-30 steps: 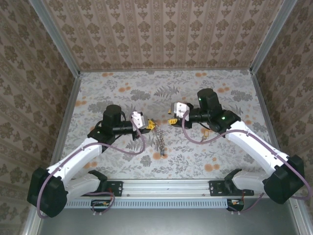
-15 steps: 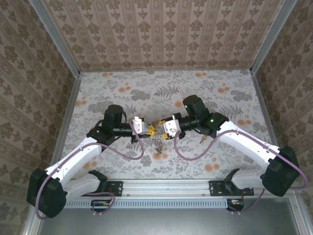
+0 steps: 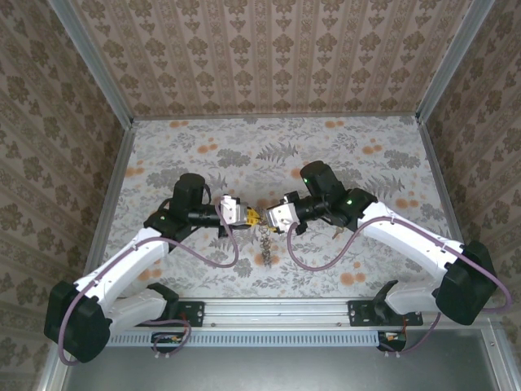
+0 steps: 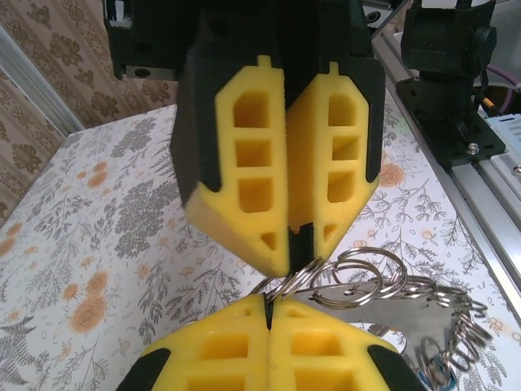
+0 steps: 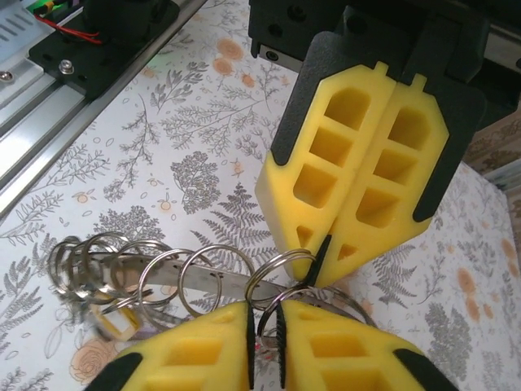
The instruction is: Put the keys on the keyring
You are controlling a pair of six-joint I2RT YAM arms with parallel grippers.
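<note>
The keyring (image 4: 319, 275) is a silvery split ring, one of several threaded on a flat metal strip. My left gripper (image 4: 269, 300) is shut on it from the left. My right gripper (image 4: 298, 243) bites the same ring from the right. In the right wrist view my right gripper (image 5: 262, 308) has its jaws a sliver apart with ring wire (image 5: 281, 262) between them, and the left gripper (image 5: 322, 265) pinches the ring opposite. From above, both grippers (image 3: 251, 216) (image 3: 269, 218) meet tip to tip, the bundle (image 3: 266, 241) dangling below. A yellow-headed key (image 5: 120, 322) hangs in the bundle.
A flat silvery strip (image 5: 216, 275) runs through the rings. A small brass-coloured piece (image 3: 336, 231) lies on the flowered table by the right arm. The rail (image 3: 277, 311) with both arm bases runs along the near edge, and patterned walls close in three sides.
My right gripper swung left and down to meet the left gripper and closed onto the ring. The left gripper barely moved, still shut, with the bundle hanging under it.
</note>
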